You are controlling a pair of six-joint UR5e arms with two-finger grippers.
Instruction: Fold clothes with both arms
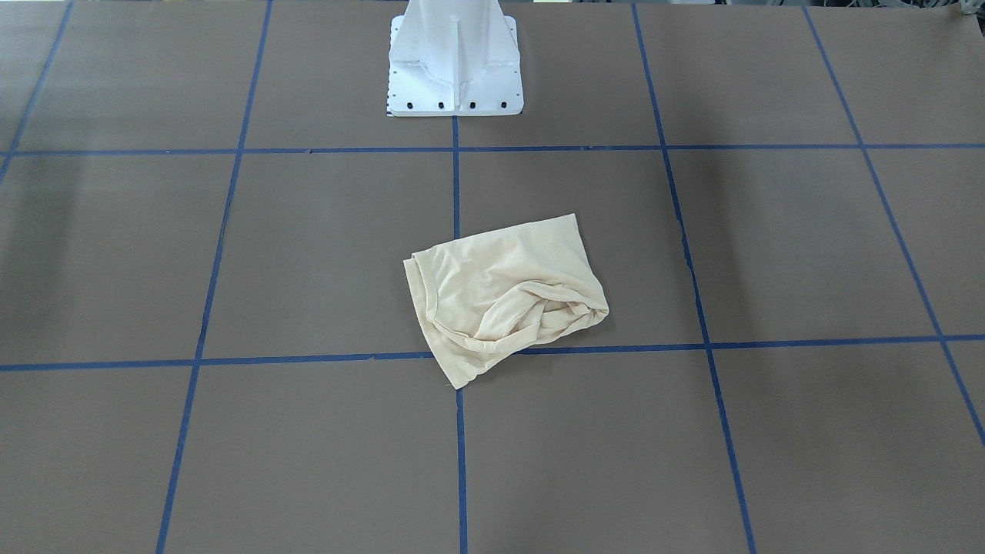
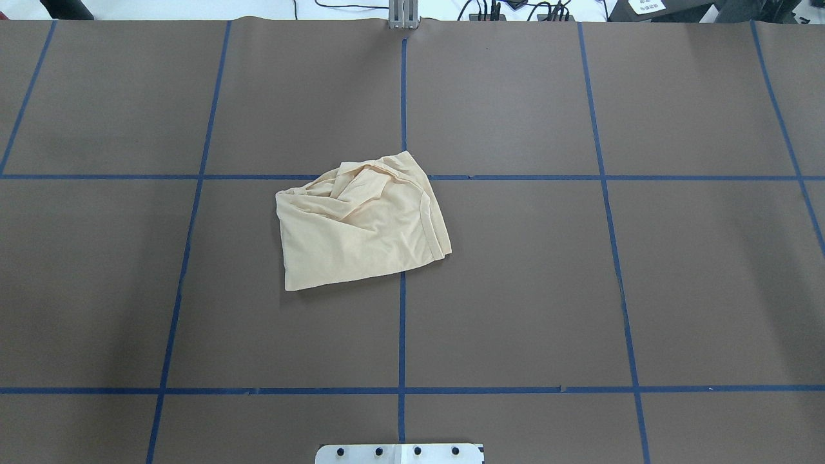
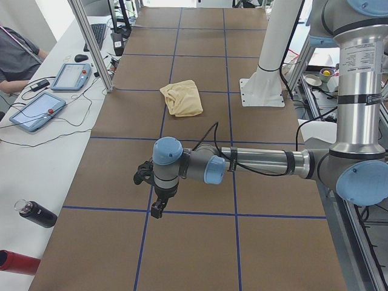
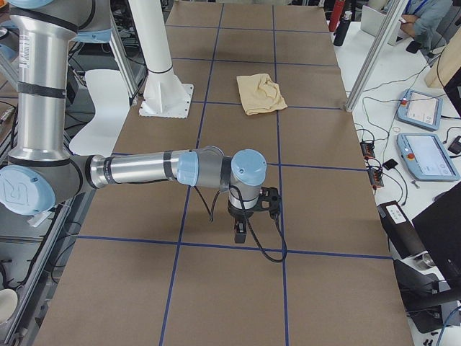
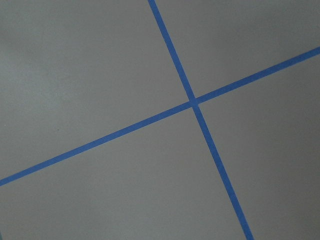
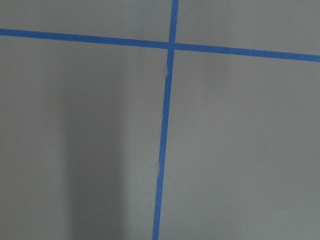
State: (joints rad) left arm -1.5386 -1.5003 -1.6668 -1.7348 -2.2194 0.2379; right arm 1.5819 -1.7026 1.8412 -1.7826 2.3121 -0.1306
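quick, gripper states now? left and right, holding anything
Left black two-finger gripper: jaws cannot be told, holding nothing; away from the crumpled cream shirt.
Right black two-finger gripper: jaws cannot be told either, holding nothing; also off the shirt.

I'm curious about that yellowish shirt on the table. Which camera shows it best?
The overhead exterior view: the shirt lies whole, large and unobstructed near the middle. The front-facing view shows it nearly as well; both side views show it small and far; the wrist cameras see only table.

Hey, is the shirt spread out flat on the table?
No, the shirt lies crumpled in a compact heap on the table, with bunched folds along its far edge.
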